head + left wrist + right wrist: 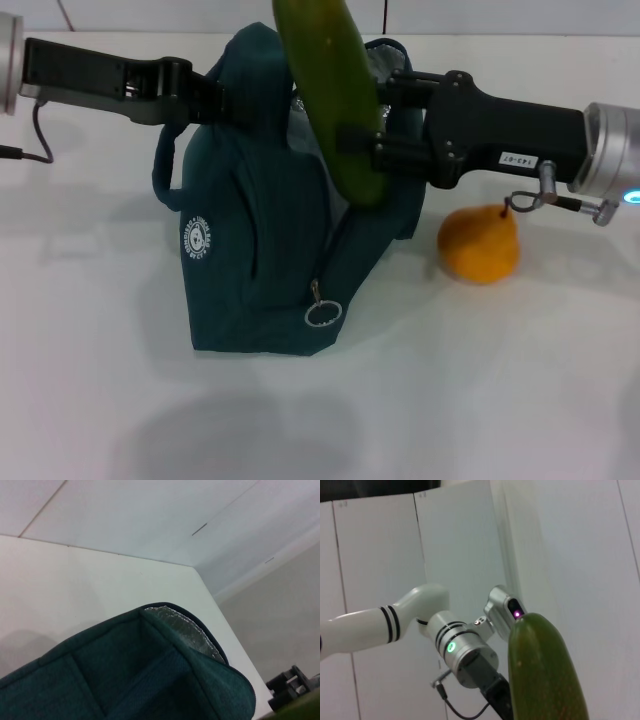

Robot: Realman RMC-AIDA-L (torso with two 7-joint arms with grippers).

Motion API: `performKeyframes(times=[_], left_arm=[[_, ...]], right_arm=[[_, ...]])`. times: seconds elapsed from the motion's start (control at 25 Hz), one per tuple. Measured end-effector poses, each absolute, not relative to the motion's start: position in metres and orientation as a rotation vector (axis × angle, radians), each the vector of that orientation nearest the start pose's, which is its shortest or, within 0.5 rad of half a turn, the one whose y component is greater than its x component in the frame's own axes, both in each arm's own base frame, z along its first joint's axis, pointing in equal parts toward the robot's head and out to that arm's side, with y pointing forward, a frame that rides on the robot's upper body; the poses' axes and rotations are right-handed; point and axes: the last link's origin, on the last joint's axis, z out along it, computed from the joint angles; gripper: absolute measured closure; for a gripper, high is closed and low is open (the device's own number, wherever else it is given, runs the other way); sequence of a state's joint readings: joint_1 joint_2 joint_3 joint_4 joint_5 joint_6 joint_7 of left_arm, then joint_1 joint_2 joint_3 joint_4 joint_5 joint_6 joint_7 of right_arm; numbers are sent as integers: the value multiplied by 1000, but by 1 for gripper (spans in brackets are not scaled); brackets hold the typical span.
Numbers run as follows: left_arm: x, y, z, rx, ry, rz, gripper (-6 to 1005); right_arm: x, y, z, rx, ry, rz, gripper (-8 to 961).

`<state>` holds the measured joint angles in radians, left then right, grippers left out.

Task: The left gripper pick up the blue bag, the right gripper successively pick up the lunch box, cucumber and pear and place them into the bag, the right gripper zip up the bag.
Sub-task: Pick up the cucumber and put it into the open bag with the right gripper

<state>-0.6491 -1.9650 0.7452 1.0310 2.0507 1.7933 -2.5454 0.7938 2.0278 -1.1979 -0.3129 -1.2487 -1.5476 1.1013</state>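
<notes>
The right gripper (pixel 365 140) reaches in from the right side of the head view and pinches the cucumber (pixel 330 95) between its black fingers, near the cucumber's lower end. The cucumber stands nearly upright in that grip, tilted a little, with most of its length rising above the fingers and out of the top of the picture, and only its rounded tip hanging below them. Directly behind and beneath the right gripper stands the blue bag (pixel 255 260), upright on the white table (pixel 480 400), so the cucumber's lower tip hangs in front of the bag's upper right part, close by its open mouth where a strip of silver lining shows. The left gripper (pixel 215 100) comes in from the left at about the same height and meets the bag's top edge beside a loop handle; its fingers are hidden by the fabric, so whether they are pressed together on it cannot be told. The left wrist view looks along the bag's teal rim and foil lining from just above. Below the right gripper's wrist and off to its inner side, the pear (pixel 480 245) sits on the table, apart from the bag. The ring zipper pull (pixel 321 312) hangs low on the bag's front, well below both grippers. The lunch box cannot be seen.
</notes>
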Motion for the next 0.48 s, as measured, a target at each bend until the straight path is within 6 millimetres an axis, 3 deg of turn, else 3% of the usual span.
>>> performKeyframes(times=[0.48], left_arm=[[-194, 363, 89, -2597, -1594, -567, 959]], right_arm=[[138, 360, -51, -2785, 175, 1202, 387]])
